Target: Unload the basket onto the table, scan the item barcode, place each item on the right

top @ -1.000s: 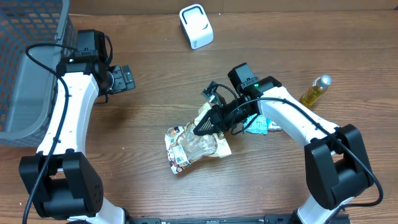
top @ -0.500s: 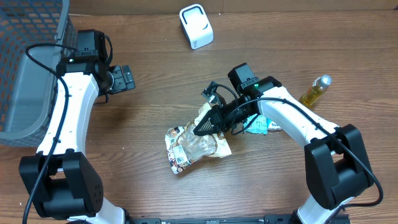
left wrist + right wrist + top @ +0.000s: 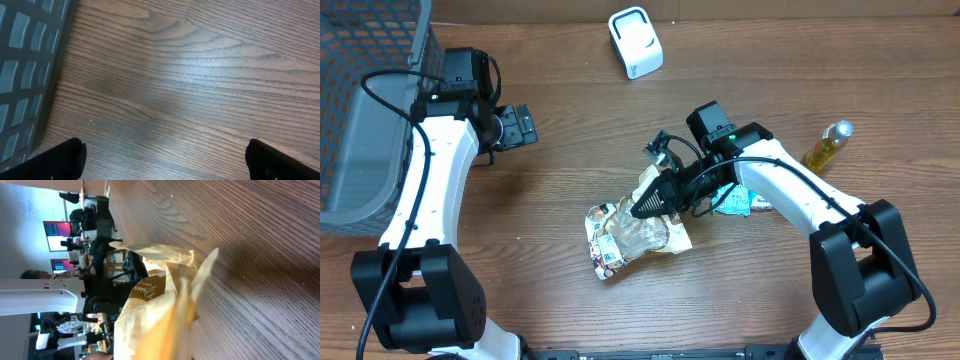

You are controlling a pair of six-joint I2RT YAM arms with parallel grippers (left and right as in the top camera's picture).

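We see the right gripper (image 3: 642, 208) pinching the crinkly yellow-and-clear plastic snack bag (image 3: 625, 240) mid-table (image 3: 520, 290). The left gripper (image 3: 520, 125) is spread wide and idle. We judge the grasp step done. Next: turn the bag's barcode toward the white rounded box (image 3: 635, 42), probably the scanner.

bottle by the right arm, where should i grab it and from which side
Take the bottle mid-body, below its silver cap, across the round, narrow width. Probably come from its open right side; the right arm crowds its left.
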